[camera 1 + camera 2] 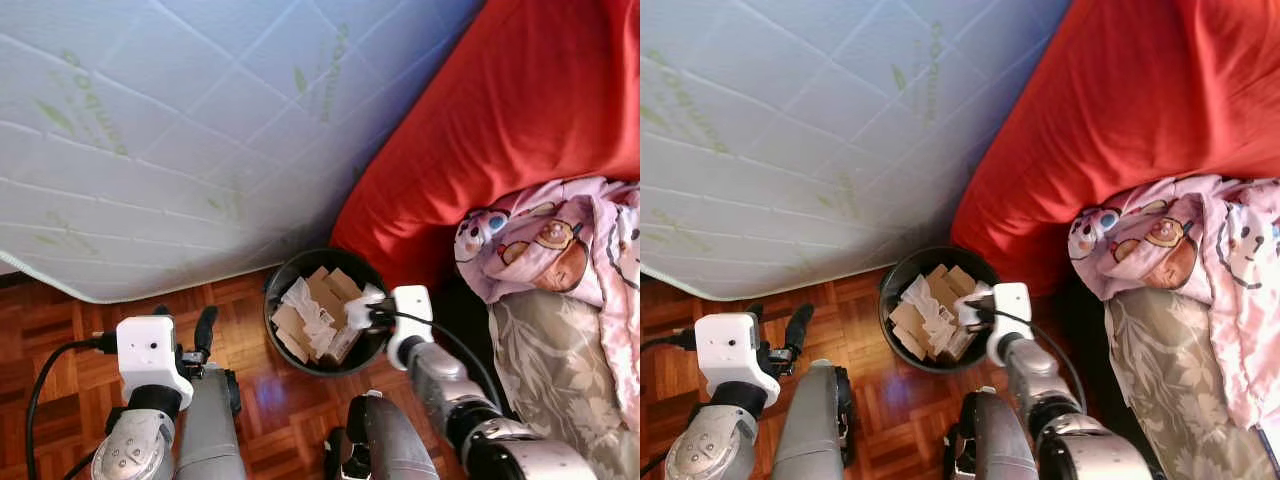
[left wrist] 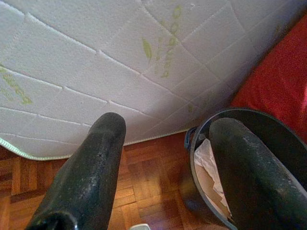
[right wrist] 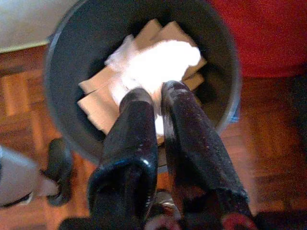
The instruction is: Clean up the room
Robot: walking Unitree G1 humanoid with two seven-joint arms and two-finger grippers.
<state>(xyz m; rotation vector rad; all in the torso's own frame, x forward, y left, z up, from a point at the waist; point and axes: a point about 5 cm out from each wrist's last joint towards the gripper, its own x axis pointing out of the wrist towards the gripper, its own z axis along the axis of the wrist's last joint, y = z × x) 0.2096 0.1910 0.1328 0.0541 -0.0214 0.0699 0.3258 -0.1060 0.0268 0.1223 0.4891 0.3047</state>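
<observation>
Parquet floor [image 1: 290, 420] held the bin [image 1: 283, 275]; right gripper [image 3: 156, 98], clamped on tissue [image 3: 165, 64], hung directly above it; left gripper [image 2: 163, 139] gaped beside the bin.

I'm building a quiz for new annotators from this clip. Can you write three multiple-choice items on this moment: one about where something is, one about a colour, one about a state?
1. Where is the right pincer?
A. Above the black bin
B. On the mattress
C. On the pink blanket

2. What colour is the cover beside the black bin?
A. Green
B. Red
C. Blue

3. How do the left pincer's fingers stand?
A. Shut on a card
B. Shut on nothing
C. Apart, holding nothing

Answers:
1. A: the right wrist view looks along its fingers straight into the bin, with white tissue between the tips.
2. B: the red cover rises just behind and to the right of the bin.
3. C: the left wrist view shows floor and the white mattress in the wide gap between the two fingers.
</observation>
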